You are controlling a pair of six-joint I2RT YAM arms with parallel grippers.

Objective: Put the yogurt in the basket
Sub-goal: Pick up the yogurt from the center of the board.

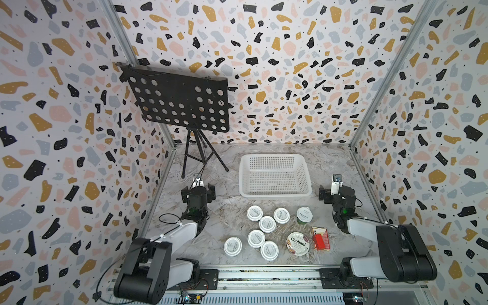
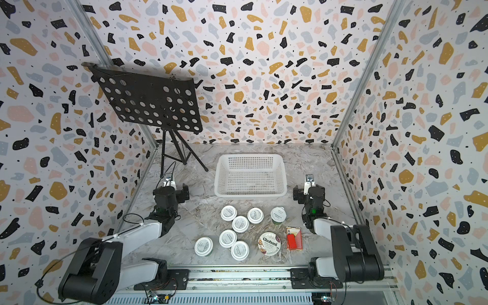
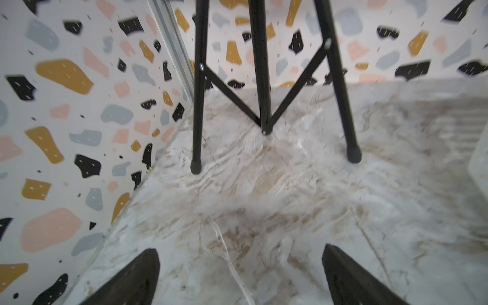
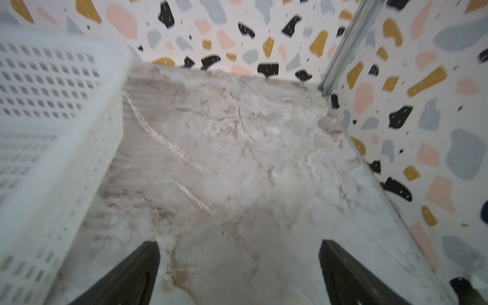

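**Limits of view.** My fingers show in both top views, sticking out beside the wrist housings. In the wrist views only the tips enter the frame and the rest is cut off.

- The left gripper (image 3: 240, 253) has its jaws spread wide, with bare table (image 3: 264, 198) between the tips.
- The right gripper (image 4: 239, 244) stands the same way, with its jaws spread wide over bare table.
- A pale blur at the edge of the left wrist view cannot be identified.
- The music stand (image 1: 177, 101) occupies the far left corner. The left wrist view shows only its legs, cut off above.
- The small print on the white lids is too fine to read.

**Task items.**

- The basket (image 1: 274, 195) sits on the far half of the table, open side up. Its long axis runs parallel to the far edge. One short wall lies near my right gripper, apart from it.
- All eight yogurt cups (image 1: 267, 224) stand upright, lids up, on the near half of the table. They are between the basket and the near edge, all outside the basket.
- The green-sided cup (image 1: 304, 215) stands at the right end of the row nearest the basket.
- The Chobani cup (image 1: 297, 243) stands close to the near edge, with its lettering running roughly along that edge.
- A red card box (image 1: 320, 238) lies just beside the Chobani cup, toward the right edge.
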